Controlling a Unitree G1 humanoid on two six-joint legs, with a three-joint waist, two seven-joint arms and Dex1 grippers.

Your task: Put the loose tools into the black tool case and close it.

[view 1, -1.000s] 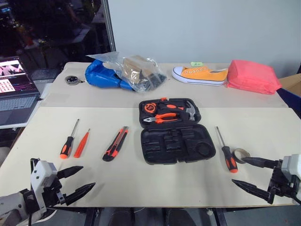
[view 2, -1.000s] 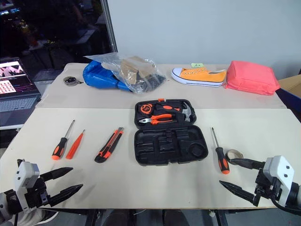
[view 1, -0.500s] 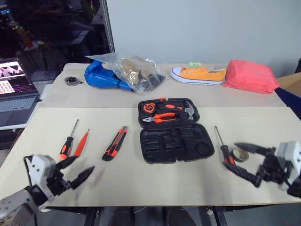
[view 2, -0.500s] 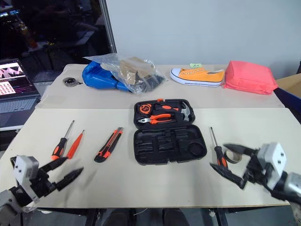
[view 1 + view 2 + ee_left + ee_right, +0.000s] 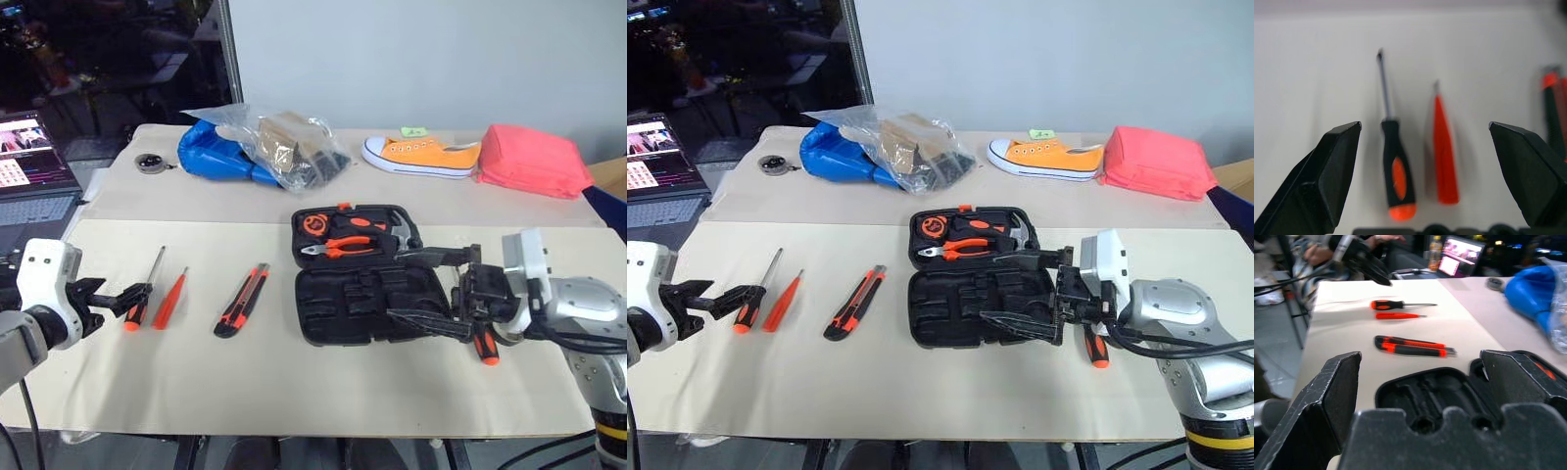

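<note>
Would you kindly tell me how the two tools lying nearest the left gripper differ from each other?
The black-and-orange screwdriver has a long bare steel shaft; the slim all-orange tool shows just a short metal tip. The screwdriver's handle is black with orange patches, the slim tool's body plain orange. The screwdriver is thicker and reaches farther. Both lie flat side by side on the table, tips pointing away from the open left gripper.

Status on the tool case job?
Tape measure, pliers and hammer are in the case. Case lies open; two screwdrivers, the orange tool and the knife lie on the table. Both grippers, left and right, are open and empty. Packing and closing remain.
</note>
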